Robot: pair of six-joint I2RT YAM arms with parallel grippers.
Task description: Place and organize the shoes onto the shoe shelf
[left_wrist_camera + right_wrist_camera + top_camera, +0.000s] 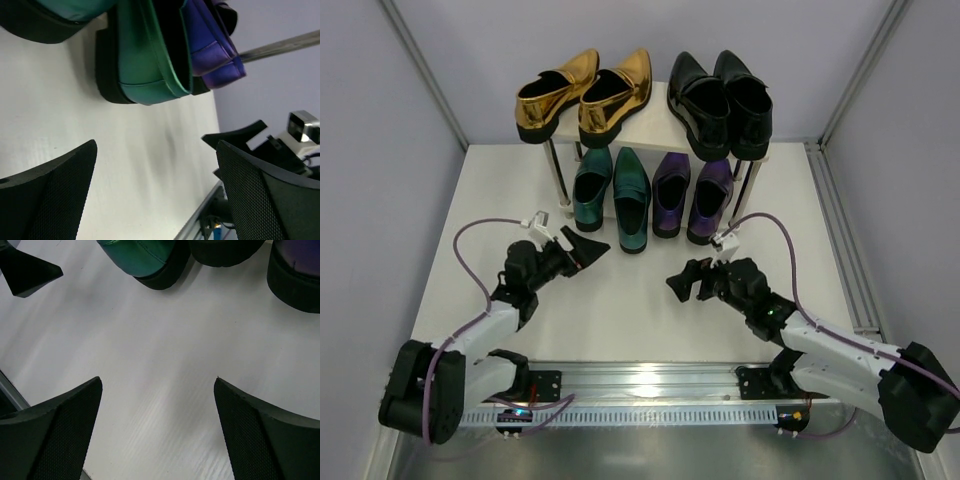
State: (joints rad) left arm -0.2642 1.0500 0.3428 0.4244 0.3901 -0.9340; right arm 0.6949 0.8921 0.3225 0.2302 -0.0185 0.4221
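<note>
The shoe shelf (658,108) stands at the back of the table. The gold pair (585,92) and the black pair (720,100) sit on its top board. The teal pair (612,192) and the purple pair (692,193) sit below, heels toward me. My left gripper (582,248) is open and empty, in front of the teal shoes. My right gripper (686,283) is open and empty, in front of the purple shoes. The left wrist view shows a teal heel (142,65) and a purple heel (212,50). The right wrist view shows a teal heel (145,260).
White table surface (630,310) lies between the grippers and the shelf. A metal rail (640,385) runs along the near edge. Grey walls with metal frame posts (425,70) close in both sides.
</note>
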